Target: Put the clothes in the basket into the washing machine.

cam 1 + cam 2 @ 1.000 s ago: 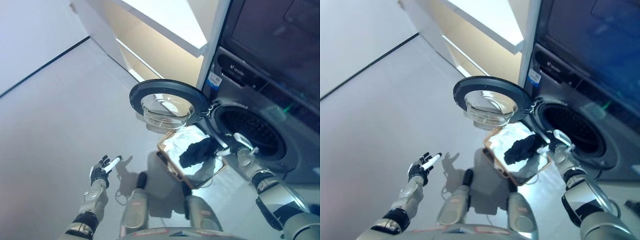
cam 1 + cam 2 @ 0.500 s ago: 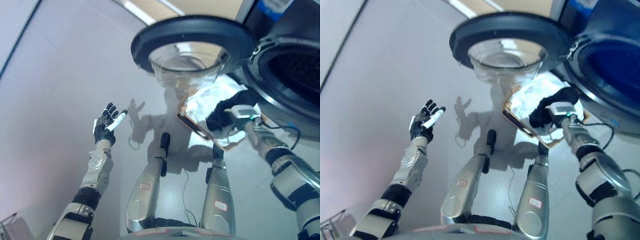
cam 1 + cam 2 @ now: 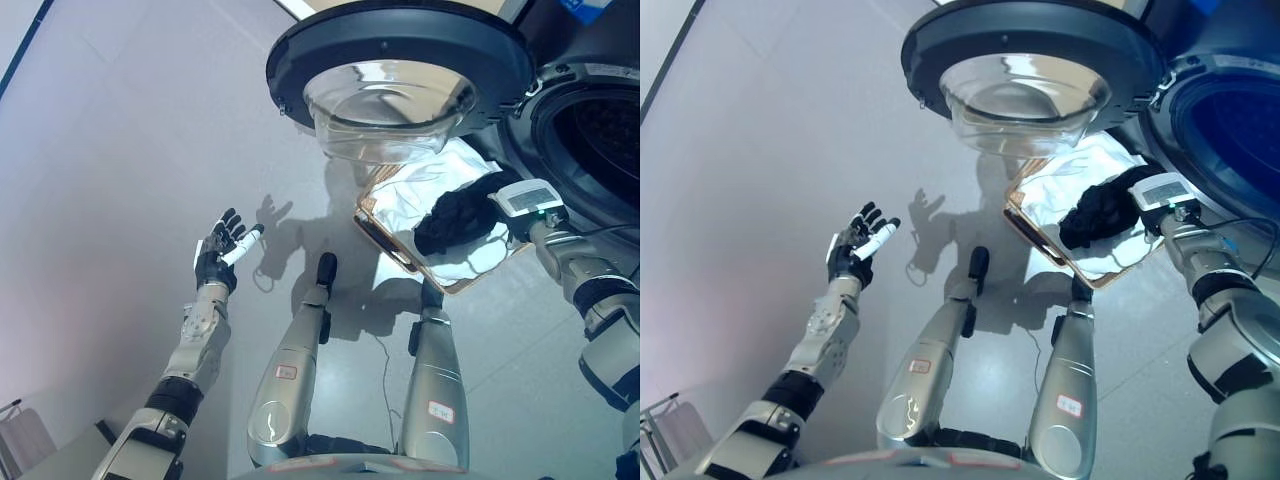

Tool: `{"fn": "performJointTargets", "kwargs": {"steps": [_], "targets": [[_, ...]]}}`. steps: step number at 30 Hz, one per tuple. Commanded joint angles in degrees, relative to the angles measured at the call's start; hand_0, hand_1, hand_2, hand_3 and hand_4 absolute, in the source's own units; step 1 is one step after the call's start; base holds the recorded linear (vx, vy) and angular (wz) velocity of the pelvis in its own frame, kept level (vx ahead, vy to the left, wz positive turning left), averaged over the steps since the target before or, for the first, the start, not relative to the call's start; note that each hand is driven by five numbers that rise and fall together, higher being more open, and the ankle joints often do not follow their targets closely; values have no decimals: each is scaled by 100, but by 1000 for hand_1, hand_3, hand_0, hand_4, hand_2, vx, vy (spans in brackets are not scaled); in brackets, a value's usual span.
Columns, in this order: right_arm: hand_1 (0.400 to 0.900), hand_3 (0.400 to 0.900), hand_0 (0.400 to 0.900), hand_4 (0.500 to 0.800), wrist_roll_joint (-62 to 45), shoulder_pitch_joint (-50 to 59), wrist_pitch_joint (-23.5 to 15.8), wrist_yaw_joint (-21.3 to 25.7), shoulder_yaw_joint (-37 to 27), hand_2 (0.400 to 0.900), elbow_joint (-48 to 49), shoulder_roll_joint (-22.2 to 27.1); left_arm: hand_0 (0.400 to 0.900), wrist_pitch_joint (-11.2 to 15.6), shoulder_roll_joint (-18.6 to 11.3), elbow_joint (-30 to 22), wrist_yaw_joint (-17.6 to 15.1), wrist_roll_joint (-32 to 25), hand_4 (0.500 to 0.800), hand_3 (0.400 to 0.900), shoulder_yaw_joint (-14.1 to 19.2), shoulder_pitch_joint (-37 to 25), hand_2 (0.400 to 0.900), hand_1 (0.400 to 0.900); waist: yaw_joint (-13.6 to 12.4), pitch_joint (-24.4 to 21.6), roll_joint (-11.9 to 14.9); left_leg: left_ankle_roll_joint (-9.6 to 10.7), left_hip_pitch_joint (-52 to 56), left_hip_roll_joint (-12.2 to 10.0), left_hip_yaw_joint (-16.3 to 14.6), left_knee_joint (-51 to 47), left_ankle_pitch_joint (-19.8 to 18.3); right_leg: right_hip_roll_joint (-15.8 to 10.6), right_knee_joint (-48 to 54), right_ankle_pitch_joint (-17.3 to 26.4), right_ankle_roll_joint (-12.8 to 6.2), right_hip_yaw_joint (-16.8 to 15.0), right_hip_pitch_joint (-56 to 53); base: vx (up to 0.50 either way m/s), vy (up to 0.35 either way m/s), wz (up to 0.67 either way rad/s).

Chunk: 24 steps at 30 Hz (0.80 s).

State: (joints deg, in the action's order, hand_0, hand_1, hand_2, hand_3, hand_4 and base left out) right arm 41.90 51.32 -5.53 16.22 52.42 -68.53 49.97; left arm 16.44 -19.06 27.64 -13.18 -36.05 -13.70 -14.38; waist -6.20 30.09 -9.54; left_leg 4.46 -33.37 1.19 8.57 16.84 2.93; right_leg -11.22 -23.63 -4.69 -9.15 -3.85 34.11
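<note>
A dark garment (image 3: 458, 218) is bunched over the basket (image 3: 385, 243) where the right hand (image 3: 1122, 205) is buried, grip indeterminable; left hand (image 3: 222, 252) spread idle; full clearance of the rim is advised before the drum (image 3: 600, 140).

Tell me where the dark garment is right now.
The dark garment lies on white cloth in the basket, right of centre below the open washer door, at the right hand.
</note>
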Motion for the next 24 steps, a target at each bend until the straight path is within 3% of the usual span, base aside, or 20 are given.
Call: {"fn": "performJointTargets", "kwargs": {"steps": [1, 13, 23, 24], "targets": [[900, 900, 900, 800, 6, 359, 17, 268, 184, 900, 184, 558, 900, 452, -370, -652, -85, 28, 800, 900, 152, -110, 900, 900, 29, -30, -190, 298, -445, -388, 236, 275, 192, -153, -553, -9, -9, -187, -70, -11, -39, 12], [900, 900, 900, 800, -127, 185, 34, 557, 30, 900, 178, 1004, 900, 593, -610, -1628, -194, 12, 800, 900, 223, -82, 900, 900, -78, -30, -406, 293, -1778, -48, 461, 1173, 10, -254, -1836, -412, 92, -262, 1325, -30, -21, 11], [900, 900, 900, 800, -138, 88, 112, 729, -96, 900, 100, 1012, 900, 684, -668, -1858, -233, -199, 800, 900, 226, 40, 900, 900, -142, -30, -518, 281, -2633, 90, 407, 1867, -168, -248, -2669, -603, 136, -426, 2329, 5, -5, 2], [900, 900, 900, 800, -155, 56, 108, 736, -87, 900, 114, 991, 900, 680, -681, -1882, -239, -203, 800, 900, 199, 66, 900, 900, -110, -30, -499, 278, -2596, 119, 385, 2005, -385, -275, -2770, -798, 137, -436, 2278, 73, -25, 1]]}}
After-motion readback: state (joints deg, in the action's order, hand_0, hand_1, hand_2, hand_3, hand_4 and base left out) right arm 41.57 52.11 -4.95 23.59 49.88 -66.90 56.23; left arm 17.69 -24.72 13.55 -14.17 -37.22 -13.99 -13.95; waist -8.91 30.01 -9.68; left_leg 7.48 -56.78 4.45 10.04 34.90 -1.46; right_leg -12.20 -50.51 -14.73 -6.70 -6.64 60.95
